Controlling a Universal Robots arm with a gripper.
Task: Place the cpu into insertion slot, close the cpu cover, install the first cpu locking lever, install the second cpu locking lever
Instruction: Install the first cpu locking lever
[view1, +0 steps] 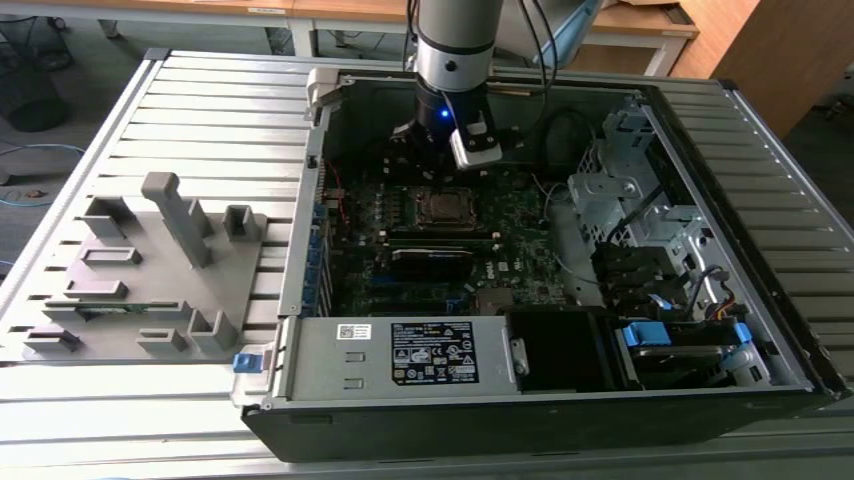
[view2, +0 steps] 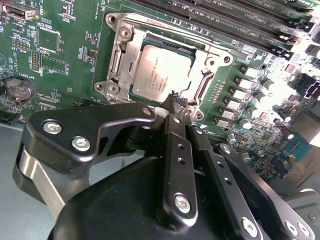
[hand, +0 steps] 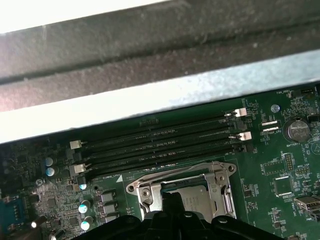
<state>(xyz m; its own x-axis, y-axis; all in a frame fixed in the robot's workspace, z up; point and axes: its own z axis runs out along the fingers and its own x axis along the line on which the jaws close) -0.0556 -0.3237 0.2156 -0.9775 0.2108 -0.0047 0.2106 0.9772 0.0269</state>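
On the exterior view's left, a grey moulded fixture tray (view1: 140, 270) with upright posts lies on the slatted metal worktop (view1: 80, 400), just beside an open computer case (view1: 561, 400). The case lies on its side with the dark green motherboard (view1: 507, 225) exposed.

Near the middle of the exterior view, the arm (view1: 457, 40) reaches down into the case from above, and its end effector (view1: 474, 140) hangs over the board just behind the insertion slot (view1: 446, 207), close to it.

In the second wrist view the cpu (view2: 161, 73) lies flat inside the insertion slot (view2: 116, 60), its dull grey top visible through the square window of the cpu cover (view2: 202, 90). The silvery cover looks to be lying down around the chip, though whether it is fully seated cannot be told. The black end effector (view2: 174, 102) has its fingers drawn together with no visible gap, and its tip sits at the edge of the socket frame, right at the corner of the cpu; whether it actually touches the metal cannot be told.

In the first wrist view the same cover frame (hand: 220, 187) shows beyond the black fingers (hand: 172, 207), with long black memory slots (hand: 160, 142) running alongside it.

On the exterior view's right, metal drive bays (view1: 641, 200) and cables fill the case.
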